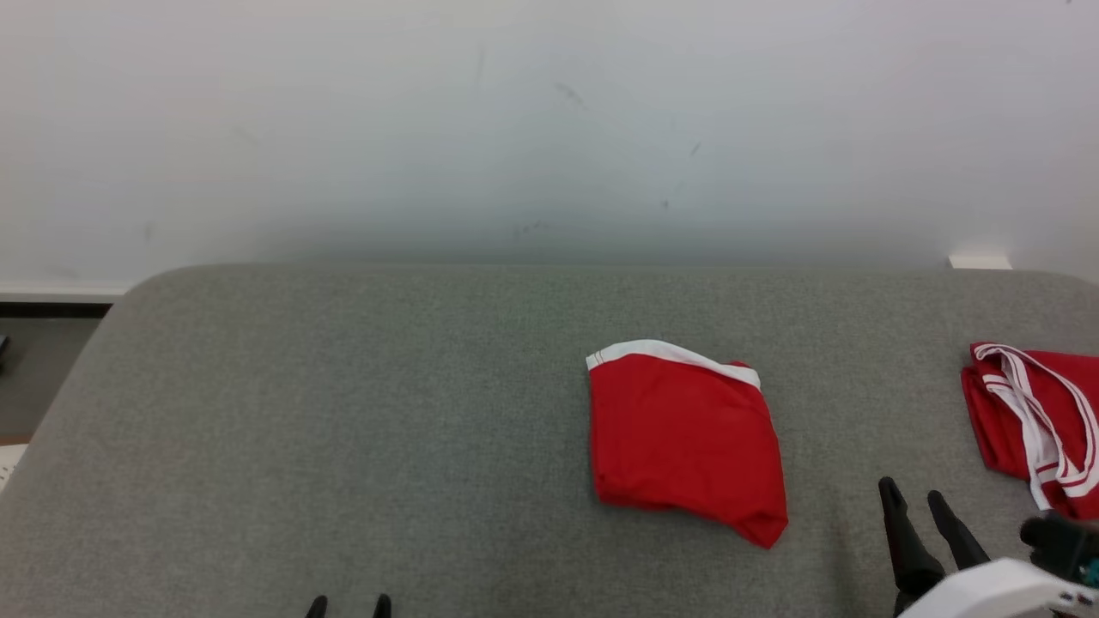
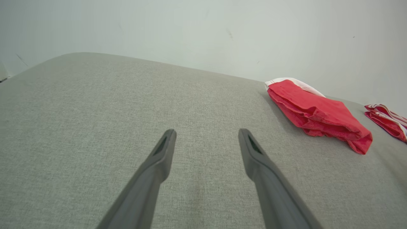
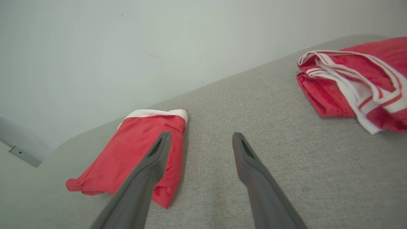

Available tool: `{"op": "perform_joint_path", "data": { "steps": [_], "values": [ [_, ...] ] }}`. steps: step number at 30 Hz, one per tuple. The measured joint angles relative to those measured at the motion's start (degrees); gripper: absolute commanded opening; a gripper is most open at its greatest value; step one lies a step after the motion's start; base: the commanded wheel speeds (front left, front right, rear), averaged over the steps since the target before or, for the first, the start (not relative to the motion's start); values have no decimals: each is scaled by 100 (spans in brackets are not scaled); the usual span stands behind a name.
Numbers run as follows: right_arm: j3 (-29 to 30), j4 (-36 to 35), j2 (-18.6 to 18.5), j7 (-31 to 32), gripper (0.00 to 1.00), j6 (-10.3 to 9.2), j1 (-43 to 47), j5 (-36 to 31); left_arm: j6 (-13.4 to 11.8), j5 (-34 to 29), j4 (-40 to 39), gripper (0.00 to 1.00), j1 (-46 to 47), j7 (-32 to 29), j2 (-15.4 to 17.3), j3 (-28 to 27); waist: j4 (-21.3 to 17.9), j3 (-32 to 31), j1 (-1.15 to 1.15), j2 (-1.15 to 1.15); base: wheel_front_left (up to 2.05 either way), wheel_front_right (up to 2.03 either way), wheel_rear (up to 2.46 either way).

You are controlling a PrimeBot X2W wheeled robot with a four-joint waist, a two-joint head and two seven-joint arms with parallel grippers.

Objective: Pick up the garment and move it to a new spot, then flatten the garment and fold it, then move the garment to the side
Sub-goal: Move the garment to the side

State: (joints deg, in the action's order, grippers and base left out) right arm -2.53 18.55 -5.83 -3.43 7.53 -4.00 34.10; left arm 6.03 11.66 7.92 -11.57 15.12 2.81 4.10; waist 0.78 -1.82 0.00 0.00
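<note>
Red folded garment (image 1: 687,438) is seen lying flat on the grey fabric-covered desk (image 1: 343,412), right of centre in the head view, white waistband edge turned toward the wall (image 1: 549,129), one lower corner bunched and pointing toward the robot. No contact with either pincer is seen. The left pincer (image 1: 349,606) is seen at the bottom edge of the head view, tips only, well apart from the garment; in the left wrist view the left pincer (image 2: 207,132) is shown with fingers spread wide, nothing between them, bare desk ahead, the garment (image 2: 318,111) off to the upper right. The right pincer (image 1: 912,491) is seen at the lower right of the head view, near the garment's right side but not touching, with the pale forearm (image 1: 996,592) below it. In the right wrist view the right pincer (image 3: 201,135) is likewise spread apart and empty; the garment (image 3: 127,152) is partly overlapped by one finger in that view, contact cannot be told. A second red garment with white stripes (image 1: 1039,421) is seen crumpled at the desk's right edge, well apart from the folded one, also visible in the left wrist view (image 2: 386,121) and the right wrist view (image 3: 349,82).
</note>
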Motion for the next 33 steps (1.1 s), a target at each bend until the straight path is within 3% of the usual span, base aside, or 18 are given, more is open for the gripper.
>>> {"op": "perform_joint_path", "data": {
  "steps": [6,10,16,23,24,25,26,30,33],
  "values": [
    [80,508,-80,2566,100,-1,-1168,1232,49,41,16,100,301,0,0,120,152,373,0,0,0,0,0],
    [332,820,-210,3791,100,-1,-1836,1601,59,111,40,100,532,0,-1,205,362,710,0,0,0,0,0],
    [759,1266,-303,4551,100,-1,-2359,1633,77,326,162,100,634,0,-1,252,789,1128,1,0,0,0,0],
    [831,1391,43,4773,100,2,-2655,1557,76,365,196,100,713,0,0,260,1128,1437,1,0,0,0,0],
    [798,1354,67,4743,87,2,-2664,1557,75,365,190,100,745,0,-1,258,1137,1460,1,0,0,0,0],
    [759,1314,90,4704,18,2,-2670,1567,75,365,179,100,783,0,0,245,1128,1469,1,0,0,0,0],
    [723,1298,118,4673,0,2,-2672,1590,74,363,159,100,809,0,-1,229,1102,1470,1,0,0,0,0],
    [480,1210,162,4680,0,1,-2655,1559,71,336,118,100,814,0,-1,137,876,1445,1,0,0,0,0],
    [312,1059,-93,4623,0,1,-2655,1338,75,303,105,100,809,-1,-1,142,619,1431,0,0,0,0,0]
  ]
}}
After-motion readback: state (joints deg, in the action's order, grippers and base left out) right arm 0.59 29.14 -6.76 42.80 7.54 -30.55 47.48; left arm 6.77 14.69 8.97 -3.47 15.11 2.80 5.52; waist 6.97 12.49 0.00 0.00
